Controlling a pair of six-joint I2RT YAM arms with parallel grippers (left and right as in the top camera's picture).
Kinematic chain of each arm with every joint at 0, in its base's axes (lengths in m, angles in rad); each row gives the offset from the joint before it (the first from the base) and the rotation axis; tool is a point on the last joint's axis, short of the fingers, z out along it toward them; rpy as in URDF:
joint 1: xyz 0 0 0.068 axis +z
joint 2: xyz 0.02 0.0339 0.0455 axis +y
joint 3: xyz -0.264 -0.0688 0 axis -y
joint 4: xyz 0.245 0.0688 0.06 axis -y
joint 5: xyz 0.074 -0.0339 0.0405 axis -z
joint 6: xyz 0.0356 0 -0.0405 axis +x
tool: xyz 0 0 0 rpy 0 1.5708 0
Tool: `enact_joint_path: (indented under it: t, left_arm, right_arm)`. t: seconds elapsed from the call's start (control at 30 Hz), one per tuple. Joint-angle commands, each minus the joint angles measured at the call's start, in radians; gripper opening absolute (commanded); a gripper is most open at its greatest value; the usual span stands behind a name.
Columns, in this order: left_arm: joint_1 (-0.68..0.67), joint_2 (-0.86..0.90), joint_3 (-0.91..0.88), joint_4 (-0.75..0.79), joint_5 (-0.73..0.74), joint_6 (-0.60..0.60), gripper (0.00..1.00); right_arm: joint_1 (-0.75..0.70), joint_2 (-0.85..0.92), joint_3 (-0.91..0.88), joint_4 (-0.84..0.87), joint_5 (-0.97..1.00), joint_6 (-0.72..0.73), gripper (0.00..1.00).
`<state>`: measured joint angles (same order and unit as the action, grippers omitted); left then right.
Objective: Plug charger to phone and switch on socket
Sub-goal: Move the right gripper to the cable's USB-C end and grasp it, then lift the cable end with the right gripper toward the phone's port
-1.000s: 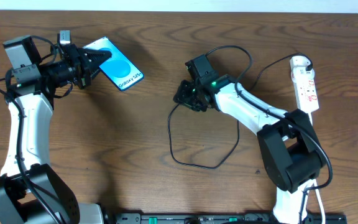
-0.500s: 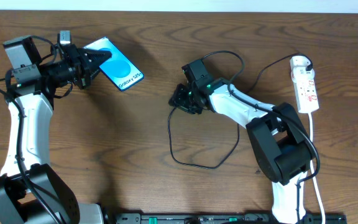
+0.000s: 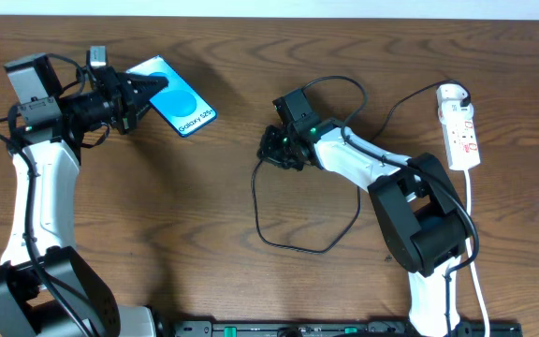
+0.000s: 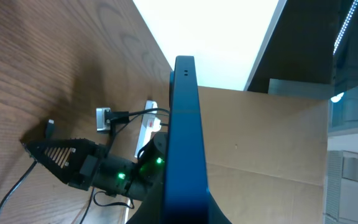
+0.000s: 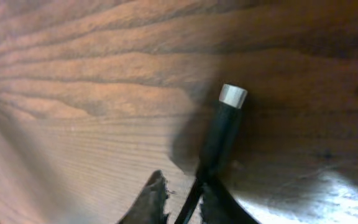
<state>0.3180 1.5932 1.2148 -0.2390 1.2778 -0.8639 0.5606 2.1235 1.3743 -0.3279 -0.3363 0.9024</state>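
Observation:
My left gripper (image 3: 137, 97) is shut on the near end of the phone (image 3: 180, 101) and holds it tilted at the back left. In the left wrist view the phone (image 4: 185, 124) is edge-on between the fingers (image 4: 180, 213). My right gripper (image 3: 269, 150) is at mid-table, closing on the charger cable (image 3: 298, 245) just behind its connector. In the right wrist view the silver-tipped connector (image 5: 232, 95) sticks out past the fingers (image 5: 184, 182), close over the wood. The cable loops across the table to the white socket strip (image 3: 461, 126) at the far right.
The strip's white cord (image 3: 476, 225) runs down the right side toward the front edge. The right arm's own black cable arcs behind it. A dark rail (image 3: 326, 328) lies along the front edge.
My right gripper has shifted a little to the left, and the arc behind it has drawn in. The left arm and the phone have not moved.

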Motion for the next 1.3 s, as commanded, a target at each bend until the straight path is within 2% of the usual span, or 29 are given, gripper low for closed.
enact_joint_path:
  t: [0.0, 0.03, 0.1, 0.17, 0.23, 0.37, 0.53, 0.63, 0.77, 1.0, 1.1, 1.27]
  left_arm:
    - [0.004, -0.016, 0.02, 0.001, 0.043, -0.005, 0.07]
    - [0.004, -0.016, 0.02, 0.001, 0.043, -0.005, 0.07]
    - [0.004, -0.016, 0.02, 0.001, 0.043, -0.005, 0.07]
    - [0.004, -0.016, 0.02, 0.001, 0.043, -0.005, 0.07]
    - [0.004, -0.016, 0.02, 0.001, 0.043, -0.005, 0.07]
    - [0.004, -0.016, 0.02, -0.01, 0.043, -0.005, 0.07]
    - [0.004, -0.016, 0.02, -0.01, 0.043, -0.005, 0.07]
    - [0.004, -0.016, 0.02, -0.01, 0.047, -0.005, 0.07]
    - [0.004, -0.016, 0.02, -0.01, 0.054, -0.004, 0.07]
    - [0.004, -0.016, 0.02, -0.01, 0.103, 0.019, 0.07]
    - [0.002, -0.016, 0.02, -0.01, 0.13, 0.026, 0.08]
    - [-0.014, -0.016, 0.02, -0.009, 0.155, 0.039, 0.07]
  right_arm:
    - [-0.006, 0.022, 0.002, -0.001, 0.036, -0.087, 0.09]
    - [-0.013, 0.022, 0.002, 0.0, 0.024, -0.103, 0.02]
    - [-0.035, 0.021, 0.002, 0.044, -0.069, -0.193, 0.01]
    - [-0.059, 0.02, 0.002, 0.142, -0.234, -0.36, 0.01]
    - [-0.09, 0.01, 0.002, 0.225, -0.404, -0.468, 0.01]
    - [-0.164, -0.026, 0.002, 0.283, -0.591, -0.486, 0.01]
    - [-0.243, -0.067, 0.002, 0.265, -0.823, -0.513, 0.01]
    - [-0.271, -0.095, 0.002, 0.196, -0.85, -0.563, 0.01]
    - [-0.292, -0.177, 0.002, 0.019, -0.848, -0.709, 0.01]
    - [-0.293, -0.328, 0.002, -0.246, -0.849, -0.88, 0.01]
    - [-0.29, -0.388, 0.002, -0.336, -0.853, -0.912, 0.01]
    - [-0.255, -0.444, 0.002, -0.383, -0.857, -0.919, 0.01]
